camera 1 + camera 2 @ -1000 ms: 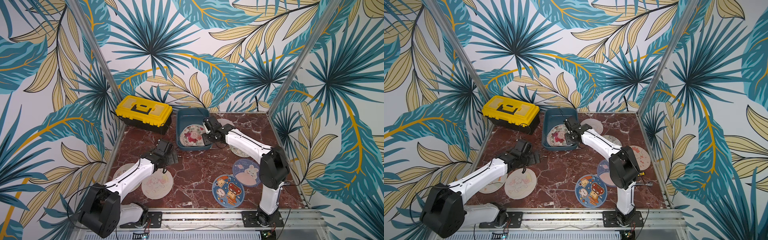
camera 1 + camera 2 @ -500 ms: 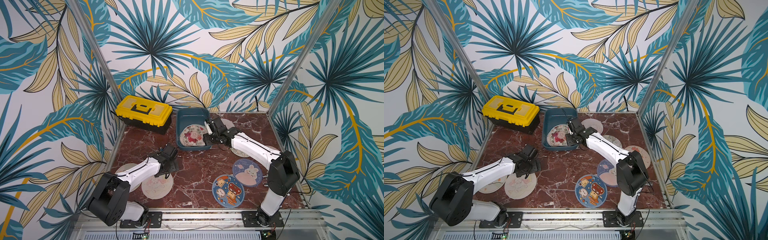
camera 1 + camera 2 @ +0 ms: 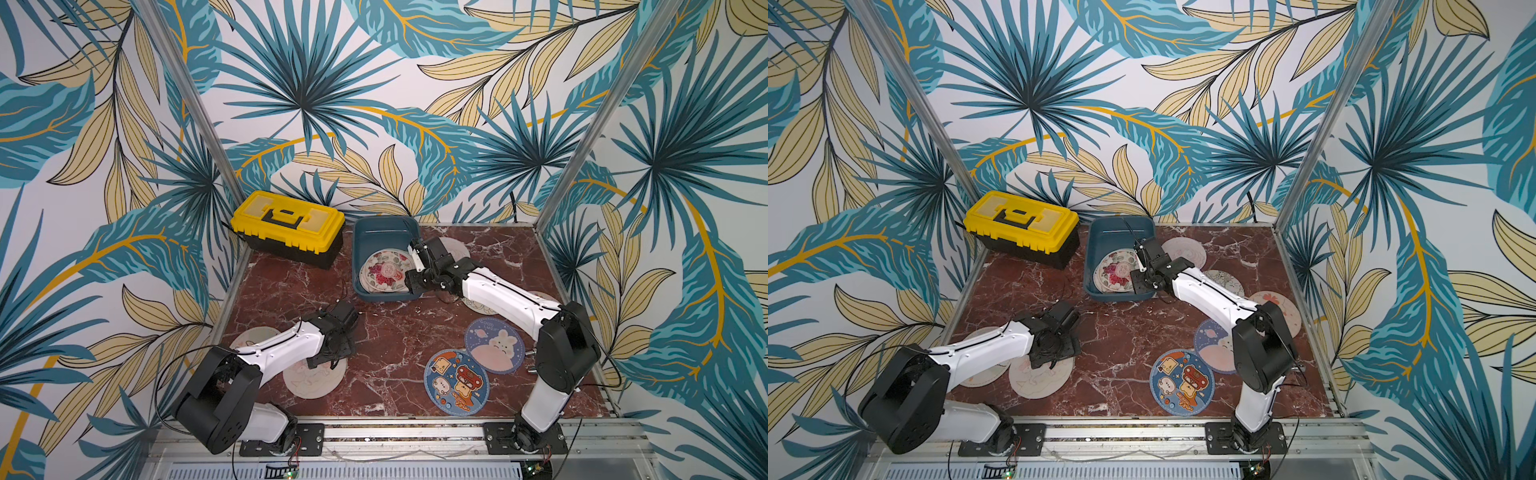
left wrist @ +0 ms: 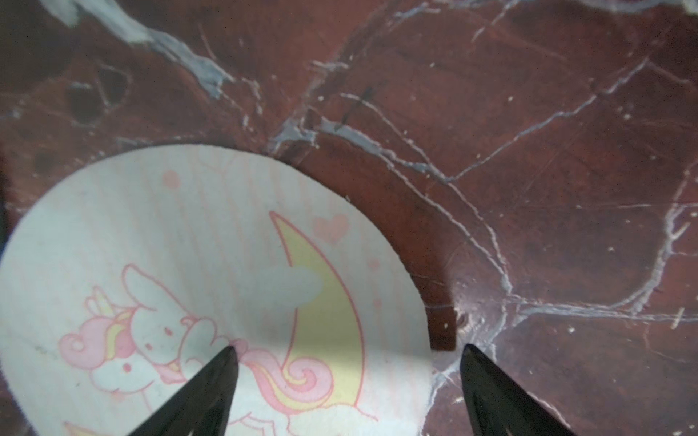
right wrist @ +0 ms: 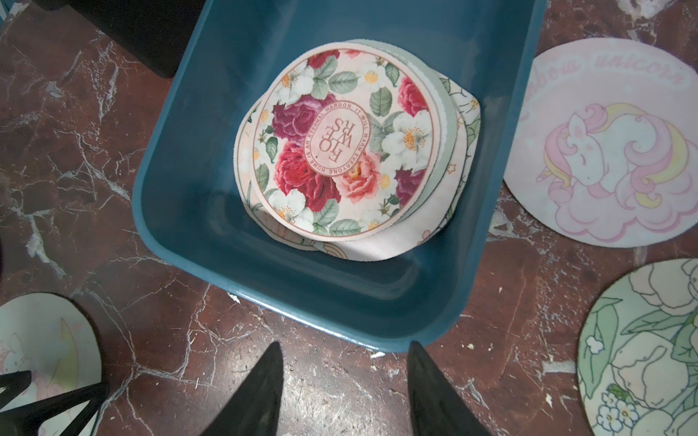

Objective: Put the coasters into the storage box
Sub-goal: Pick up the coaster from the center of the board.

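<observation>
The teal storage box (image 3: 365, 232) (image 3: 1100, 232) (image 5: 340, 294) holds a small stack of coasters, a rose-print one (image 3: 384, 272) (image 5: 345, 143) on top. My right gripper (image 3: 415, 259) (image 3: 1142, 257) (image 5: 345, 345) hangs open and empty by the box's right wall, above bare table. My left gripper (image 3: 330, 363) (image 3: 1050, 363) (image 4: 349, 349) is open and low over a pale unicorn-and-moon coaster (image 3: 316, 380) (image 4: 189, 264). One fingertip (image 4: 223, 370) is over the print and the other sits past the coaster's edge. It grips nothing.
Loose coasters lie on the marble: a blue cartoon one (image 3: 456, 382), a blue bunny one (image 3: 494, 345), a pale one (image 3: 253, 336) under the left arm, and pale ones (image 3: 1183, 253) (image 3: 1225, 282) (image 3: 1279, 311) at the right. A yellow toolbox (image 3: 286, 224) stands left of the box.
My left gripper has come toward the front and down onto the pale unicorn coaster, its jaws a little narrower. The right gripper stays by the box while its elbow has swung right.
</observation>
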